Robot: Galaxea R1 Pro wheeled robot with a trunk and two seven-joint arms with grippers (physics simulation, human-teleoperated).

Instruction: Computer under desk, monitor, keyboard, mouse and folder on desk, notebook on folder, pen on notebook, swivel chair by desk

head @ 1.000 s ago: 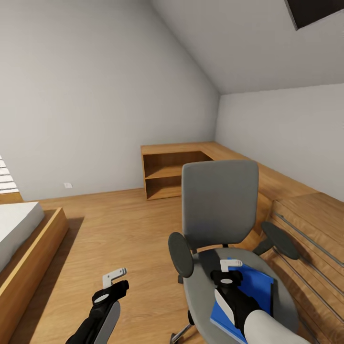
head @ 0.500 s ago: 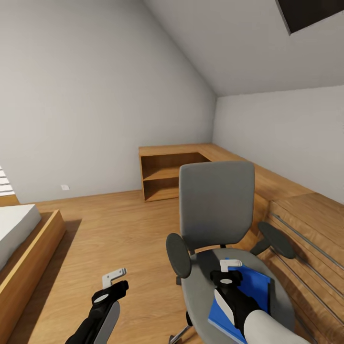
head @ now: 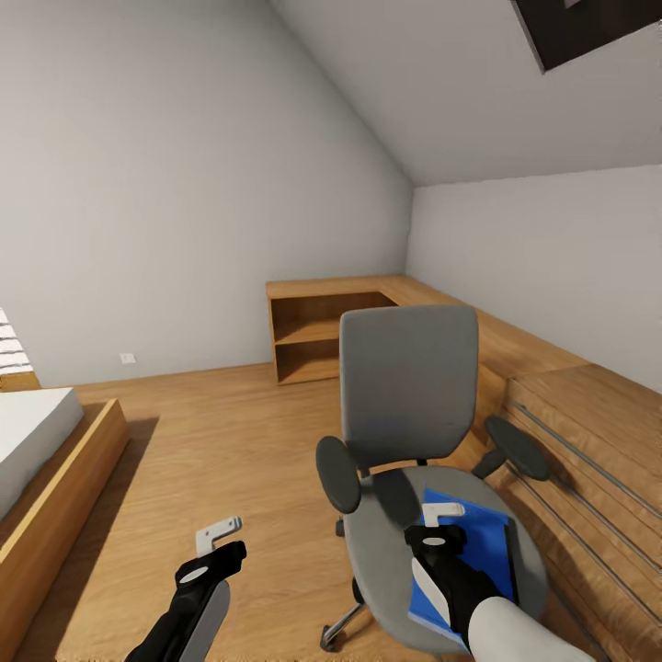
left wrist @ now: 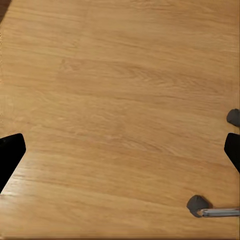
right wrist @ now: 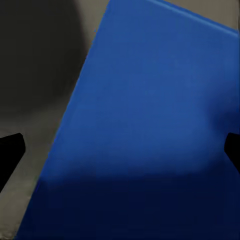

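Observation:
The grey swivel chair (head: 409,386) stands on the wood floor just ahead of me, its front facing me and its black armrests (head: 336,473) out to the sides. On its seat (head: 391,542) lies the blue folder (head: 478,542), flat. My right gripper (head: 441,519) hovers open directly over the folder (right wrist: 145,125); its black fingertips (right wrist: 10,150) sit far apart at the edges of the right wrist view. My left gripper (head: 221,542) hangs open above bare floor to the chair's left. The left wrist view shows chair casters (left wrist: 197,205) on the planks.
A low light-wood open cabinet (head: 317,336) stands against the far wall. A wooden bench unit (head: 561,405) runs along the right wall beside the chair. A bed with a wood frame (head: 55,478) is at the left. Open floor (head: 211,441) lies between them.
The whole picture has shifted slightly left, so the camera has moved. The chair with the folder now sits a little further left and higher in view. Both grippers hold the same pose.

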